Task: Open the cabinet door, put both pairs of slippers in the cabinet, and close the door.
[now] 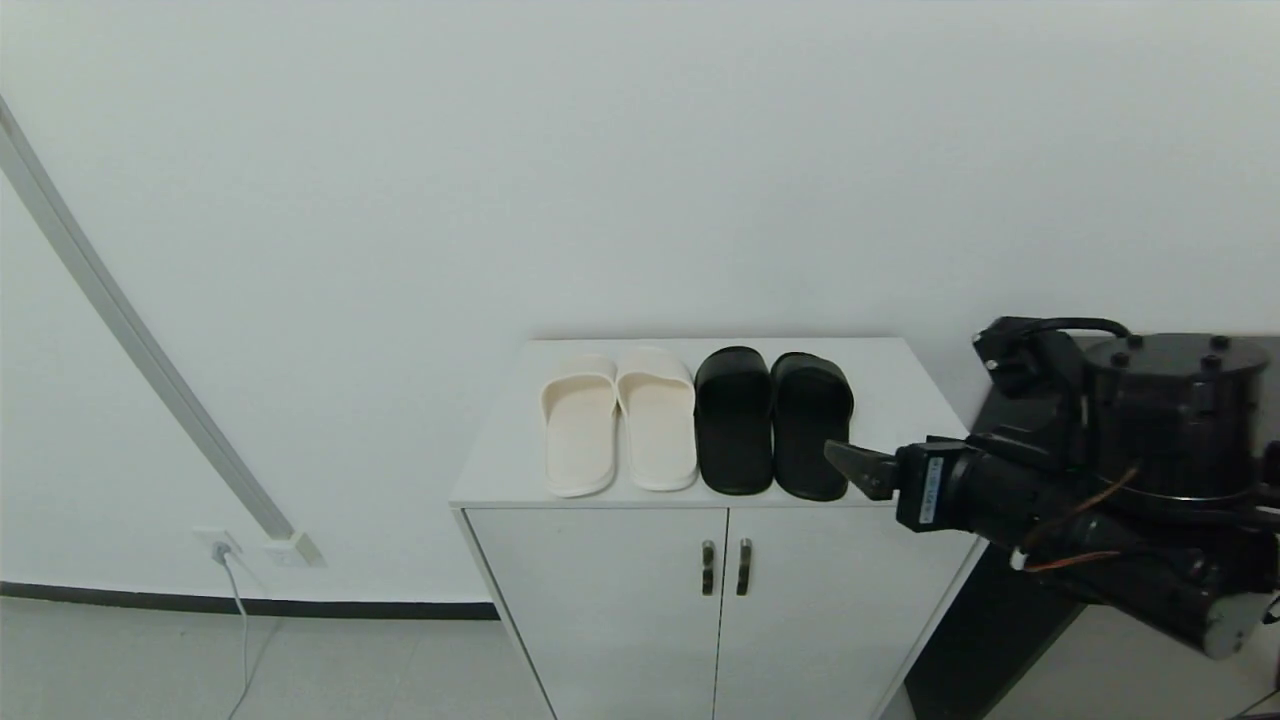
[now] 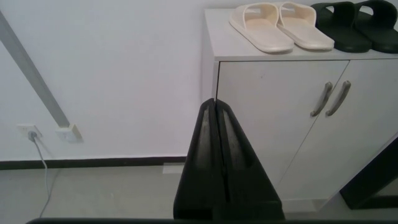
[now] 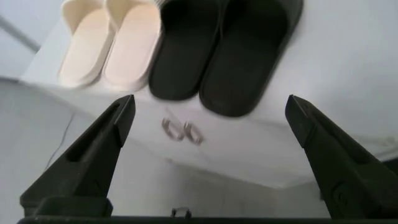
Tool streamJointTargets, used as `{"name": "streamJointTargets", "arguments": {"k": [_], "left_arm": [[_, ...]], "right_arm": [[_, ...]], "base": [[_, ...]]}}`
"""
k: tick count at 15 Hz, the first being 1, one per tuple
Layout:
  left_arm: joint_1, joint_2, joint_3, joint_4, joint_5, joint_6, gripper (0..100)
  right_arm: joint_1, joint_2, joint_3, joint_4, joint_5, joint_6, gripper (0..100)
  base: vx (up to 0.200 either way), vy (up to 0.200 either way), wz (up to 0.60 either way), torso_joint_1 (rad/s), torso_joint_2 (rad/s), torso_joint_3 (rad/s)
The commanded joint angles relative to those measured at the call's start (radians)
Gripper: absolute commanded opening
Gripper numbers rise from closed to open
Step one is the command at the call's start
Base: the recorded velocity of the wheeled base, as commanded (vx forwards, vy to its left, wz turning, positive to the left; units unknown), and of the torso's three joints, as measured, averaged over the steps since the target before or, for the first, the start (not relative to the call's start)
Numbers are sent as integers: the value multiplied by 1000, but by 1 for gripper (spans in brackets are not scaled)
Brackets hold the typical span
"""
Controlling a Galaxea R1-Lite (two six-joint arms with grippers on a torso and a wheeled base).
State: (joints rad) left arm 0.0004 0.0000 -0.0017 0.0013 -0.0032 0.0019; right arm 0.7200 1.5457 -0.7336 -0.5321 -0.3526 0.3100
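A: Right gripper (image 1: 855, 468) spread wide, empty, hanging before cabinet (image 1: 500, 470) front edge, near black pair (image 1: 773, 420). Left gripper (image 2: 215, 106) pinched shut on nothing, low, apart from cabinet.
B: Both doors (image 1: 600, 610) closed; white pair (image 1: 620, 420) and black on top. Door first, probably.
A: Agree. Drop right to right handle (image 1: 743, 566), pinch across bar, pull along hinge arc, not straight back. Keep clear of left handle (image 1: 708, 567), just beside. Mind black heels at front edge on descent.

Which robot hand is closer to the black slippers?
Right. The right gripper hangs just beside the black slippers; the left gripper is lower, off toward the cabinet's left side.
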Motion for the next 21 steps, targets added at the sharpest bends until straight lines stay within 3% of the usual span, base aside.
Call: {"name": "streamJointTargets", "arguments": {"k": [1,5,9,21], "left_arm": [[1,2,0,0,0,1,0],[1,0,0,0,0,1,0],[1,0,0,0,0,0,0],[1,0,0,0,0,0,0]], "right_arm": [[6,205,-101,-77,-89,-3,100],[3,422,-317,-104,-195,-8,100],[-25,586,-515,-75,-238,-42,100],[-111,778,-791,-42,-230,-112,100]], "base": [[0,0,0,0,0,0],[0,0,0,0,0,0],[0,0,0,0,0,0],[0,0,0,0,0,0]]}}
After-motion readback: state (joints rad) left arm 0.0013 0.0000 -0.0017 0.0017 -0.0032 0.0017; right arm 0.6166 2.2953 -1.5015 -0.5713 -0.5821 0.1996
